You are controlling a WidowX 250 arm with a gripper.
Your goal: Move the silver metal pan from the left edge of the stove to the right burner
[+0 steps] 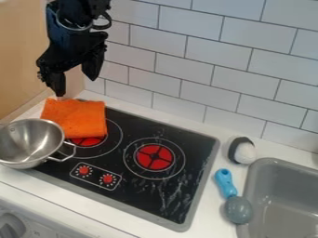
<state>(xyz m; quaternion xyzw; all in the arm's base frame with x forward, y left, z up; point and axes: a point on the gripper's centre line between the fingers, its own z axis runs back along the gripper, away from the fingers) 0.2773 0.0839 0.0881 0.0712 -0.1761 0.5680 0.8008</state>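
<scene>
The claw (77,86) hung above the stove's (202,179) back left corner, its fingers well parted and gripping nothing. Below it, one orange cloth (76,119) lay across that corner, overlapping the stove's edge; whether a fingertip touched it could not be told. One metal bowl (29,142) straddled the stove's left edge, just in front of the cloth, its handle reaching inward. The stove had two red burners (154,156) and two red knobs (108,178). A strip of counter (208,214) separated its right edge from one grey sink (282,195), and carried one blue-handled ladle (227,182) and one black-and-white object (245,151). The tiled wall (236,76) rose behind the stove.
</scene>
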